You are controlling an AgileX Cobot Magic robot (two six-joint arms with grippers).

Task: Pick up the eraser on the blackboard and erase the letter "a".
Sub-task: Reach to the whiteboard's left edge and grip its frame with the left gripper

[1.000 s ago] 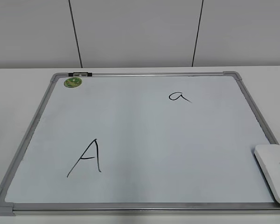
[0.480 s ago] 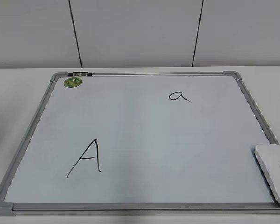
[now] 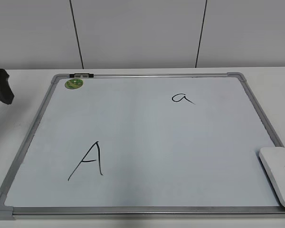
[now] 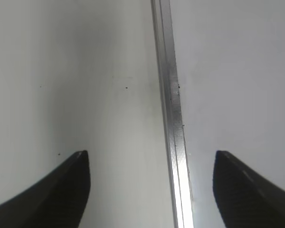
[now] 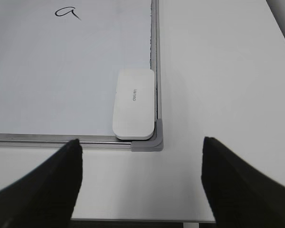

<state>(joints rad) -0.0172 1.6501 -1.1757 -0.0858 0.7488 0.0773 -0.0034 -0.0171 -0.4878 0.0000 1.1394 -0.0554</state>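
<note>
The blackboard (image 3: 147,142) lies flat on the white table, a white board in a silver-grey frame. The white eraser (image 3: 280,175) rests in its near right corner; in the right wrist view it (image 5: 133,103) lies against the frame corner. The small letter "a" (image 3: 182,98) is at the board's upper right and also shows in the right wrist view (image 5: 66,11). My right gripper (image 5: 141,164) is open and empty, above the table just in front of the eraser. My left gripper (image 4: 152,171) is open and empty, in the air near the board's left frame rail (image 4: 170,104); the left arm (image 3: 1,85) shows at the left edge.
A large capital "A" (image 3: 89,160) is drawn at the board's lower left. A green round magnet (image 3: 74,84) sits at the top left corner. The table's front edge (image 5: 142,220) lies close below the right gripper. A white panelled wall stands behind.
The left arm has come into the exterior view at the far left edge. The board, eraser and letters have not moved.
</note>
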